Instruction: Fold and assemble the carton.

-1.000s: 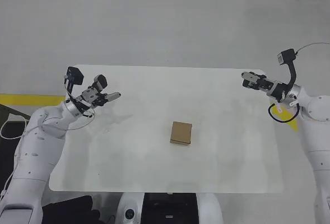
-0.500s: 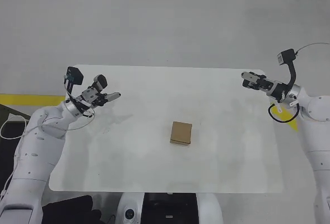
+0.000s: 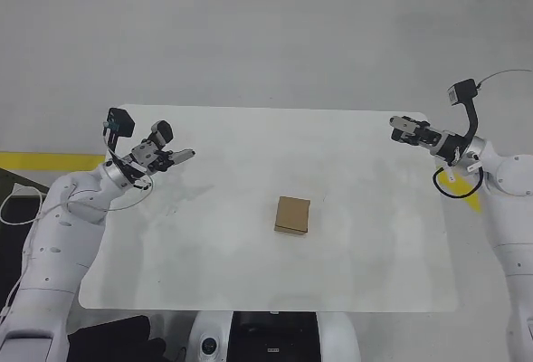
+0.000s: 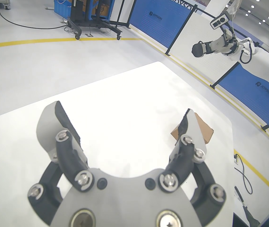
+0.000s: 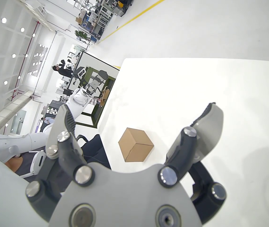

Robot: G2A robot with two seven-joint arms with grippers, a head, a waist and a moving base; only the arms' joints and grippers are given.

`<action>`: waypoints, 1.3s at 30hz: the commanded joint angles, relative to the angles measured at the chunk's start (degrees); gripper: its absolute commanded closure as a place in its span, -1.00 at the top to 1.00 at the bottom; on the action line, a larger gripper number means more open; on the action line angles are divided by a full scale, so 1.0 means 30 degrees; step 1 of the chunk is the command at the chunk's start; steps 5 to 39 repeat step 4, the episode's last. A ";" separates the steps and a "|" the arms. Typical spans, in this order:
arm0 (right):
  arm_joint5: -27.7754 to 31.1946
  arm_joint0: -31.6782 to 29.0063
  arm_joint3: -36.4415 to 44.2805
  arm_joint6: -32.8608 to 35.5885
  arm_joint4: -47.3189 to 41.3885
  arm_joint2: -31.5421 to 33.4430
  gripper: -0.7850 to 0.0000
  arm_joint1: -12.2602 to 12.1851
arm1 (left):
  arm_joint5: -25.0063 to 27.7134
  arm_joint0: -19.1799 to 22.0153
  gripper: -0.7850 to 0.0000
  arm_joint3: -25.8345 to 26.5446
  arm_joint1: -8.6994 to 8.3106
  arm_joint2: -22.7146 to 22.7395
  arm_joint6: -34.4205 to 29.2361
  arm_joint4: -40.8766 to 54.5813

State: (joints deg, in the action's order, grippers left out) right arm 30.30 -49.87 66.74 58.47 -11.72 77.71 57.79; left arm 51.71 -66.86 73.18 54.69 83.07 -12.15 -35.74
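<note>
Carton point(image 3: 292, 215) sitting closed at centre of bench point(image 3: 248, 271) | left gripper point(image 4: 122, 116) and right gripper point(image 5: 138, 112) hovering at opposite ends, fingers apart, empty | probably standing clear of finished carton.

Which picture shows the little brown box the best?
The right wrist view: the carton stands unblocked with three sides showing. The top view shows the carton from above, mostly its top. In the left wrist view, one of the fingers covers part of it.
</note>
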 commanded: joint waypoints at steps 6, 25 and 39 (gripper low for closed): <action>0.0000 0.0000 0.0000 0.0000 0.0000 0.0000 1.00 0.0000 | 0.0000 0.0000 1.00 0.0000 0.0000 0.0000 0.0000 0.0000; 0.0000 0.0000 0.0000 0.0000 0.0000 0.0000 1.00 0.0000 | 0.0000 0.0000 1.00 0.0000 0.0000 0.0000 0.0000 0.0000; 0.0000 0.0000 0.0000 0.0000 0.0000 0.0000 1.00 0.0000 | 0.0000 0.0000 1.00 0.0000 0.0000 0.0000 0.0000 0.0000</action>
